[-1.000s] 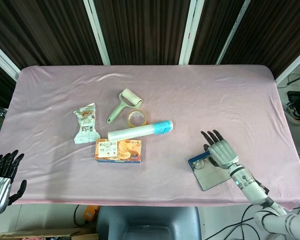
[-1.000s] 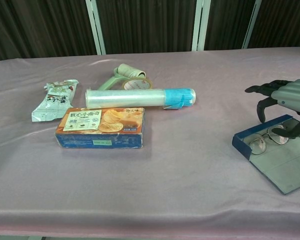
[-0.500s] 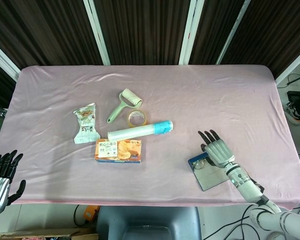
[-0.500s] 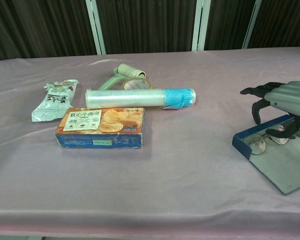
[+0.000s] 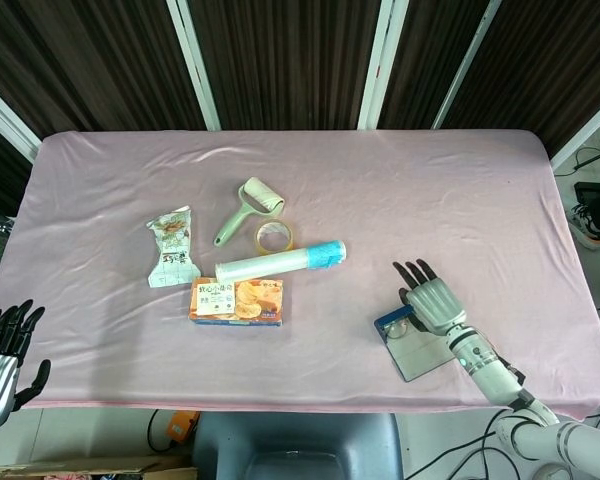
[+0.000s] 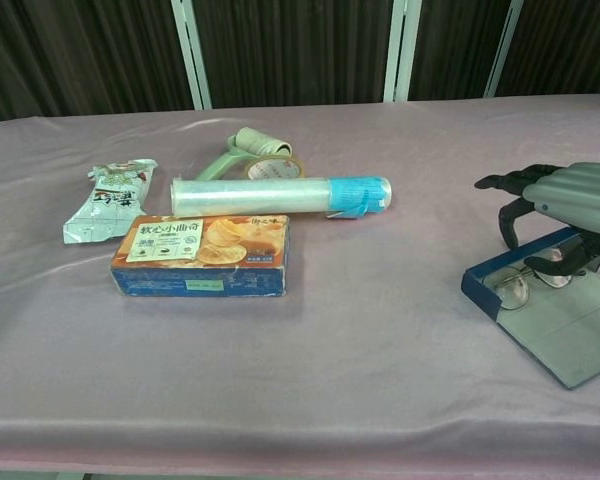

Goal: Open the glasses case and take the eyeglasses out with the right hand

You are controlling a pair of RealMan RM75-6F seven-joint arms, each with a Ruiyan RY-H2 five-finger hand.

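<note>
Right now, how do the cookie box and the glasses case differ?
The cookie box is shut, while the glasses case lies open with eyeglasses inside. The box is orange on top with printed pictures; the case is plain blue with a grey lining. The box sits untouched beside the clear tube; the case has the right hand over it. Both rest flat on the pink cloth.

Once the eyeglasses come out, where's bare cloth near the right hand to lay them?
Bare cloth lies between the glasses case and the biscuit box, and beyond the right hand toward the far edge. It is crowded around the tape roll.
</note>
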